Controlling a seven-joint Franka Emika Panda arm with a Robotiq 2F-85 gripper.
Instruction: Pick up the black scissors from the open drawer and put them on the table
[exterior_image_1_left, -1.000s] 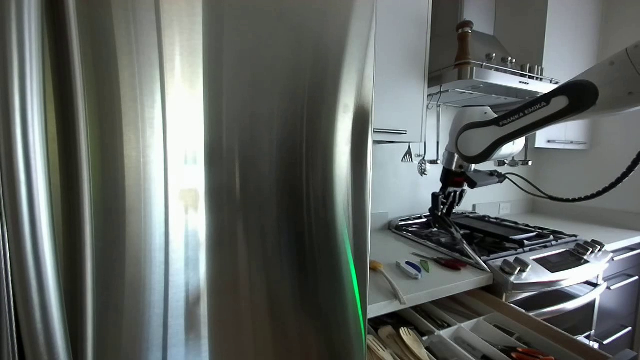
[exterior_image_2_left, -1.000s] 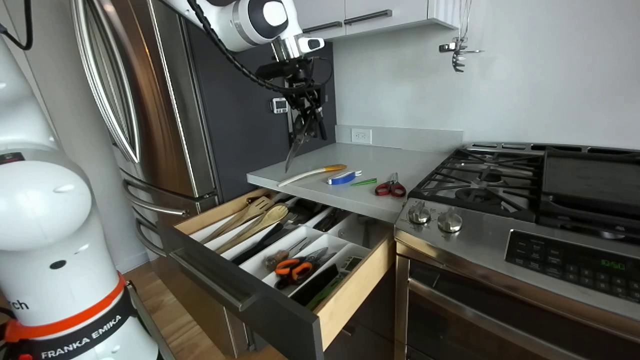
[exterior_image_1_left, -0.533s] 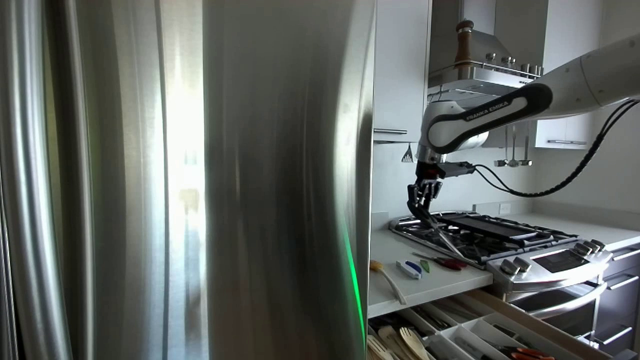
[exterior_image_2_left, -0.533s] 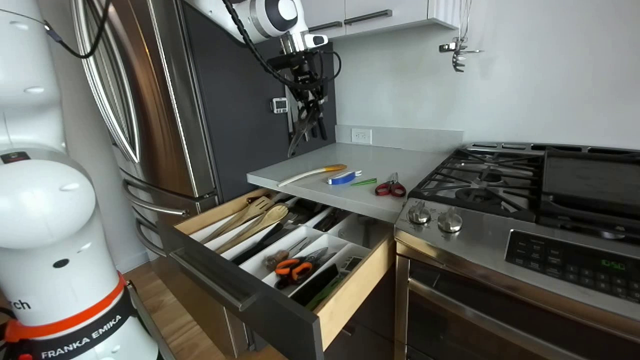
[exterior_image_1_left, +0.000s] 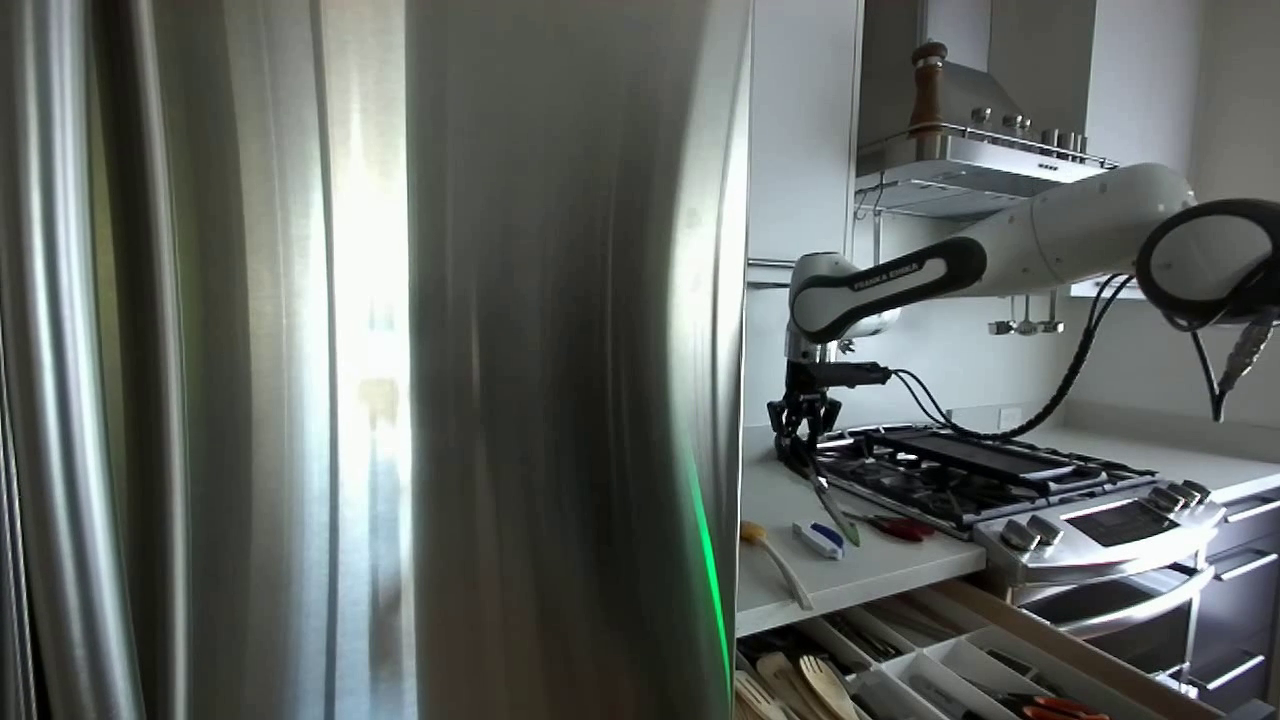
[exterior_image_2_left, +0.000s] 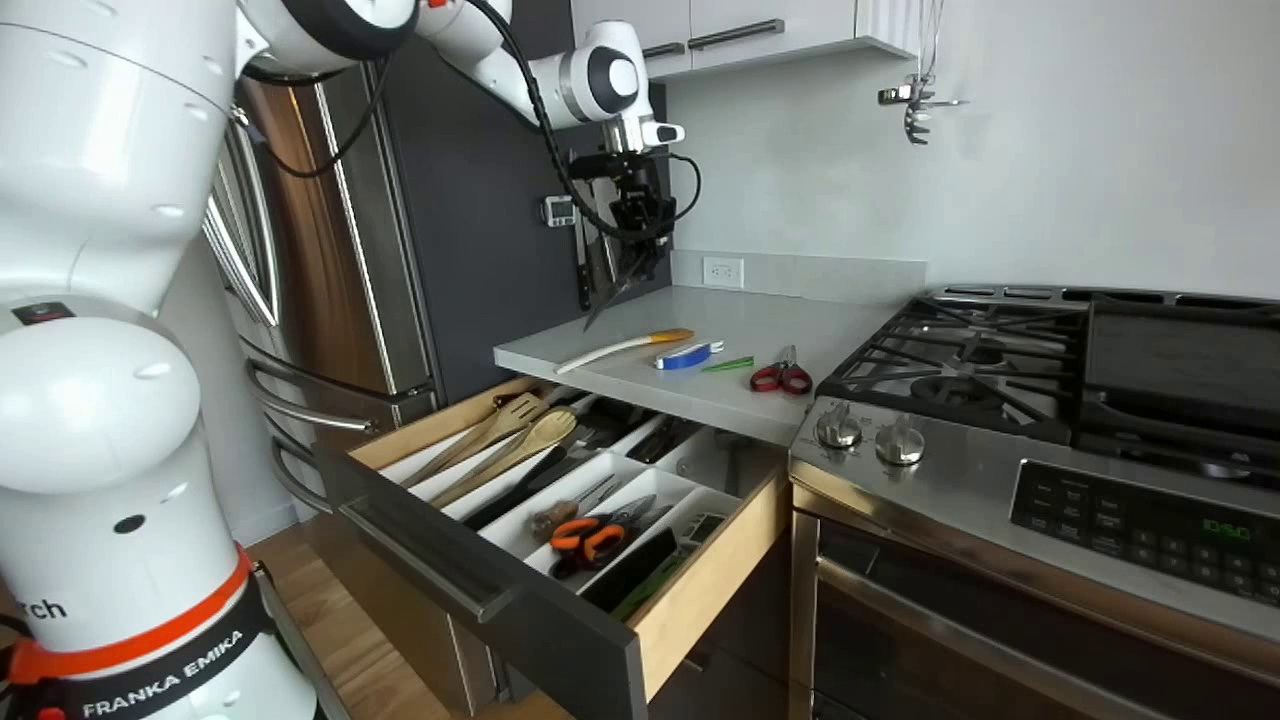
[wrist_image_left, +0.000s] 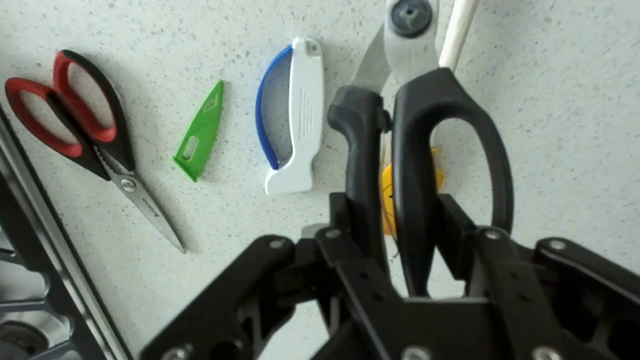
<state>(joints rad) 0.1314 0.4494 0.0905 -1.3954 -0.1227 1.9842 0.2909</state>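
Note:
My gripper (wrist_image_left: 395, 215) is shut on the handles of the black scissors (wrist_image_left: 416, 145); the blades run out past the top of the wrist view. In both exterior views the gripper (exterior_image_1_left: 803, 432) (exterior_image_2_left: 645, 235) points down. The scissors' blades (exterior_image_1_left: 826, 495) (exterior_image_2_left: 612, 297) slant down from it. The scissors hang above the table (exterior_image_2_left: 810, 315), the white worktop, near its fridge side. The table fills most of the wrist view (wrist_image_left: 225, 215). The open drawer (exterior_image_2_left: 735, 540) juts out below the table's front edge; part of it shows in an exterior view (exterior_image_1_left: 1060, 640).
Red-black scissors (wrist_image_left: 122, 175), a green sheath (wrist_image_left: 200, 135), a blue-white tool (wrist_image_left: 305, 115) and a yellow-and-white handled utensil (exterior_image_2_left: 620, 350) lie on the table. The hob (exterior_image_2_left: 960, 360) borders it. Orange-handled scissors (exterior_image_2_left: 592, 540) lie in the drawer. The fridge (exterior_image_1_left: 560, 350) stands beside.
My gripper has moved lower over the table with the black scissors held: right and down in one exterior picture, left and down in another. The drawer and the things on the table have not moved.

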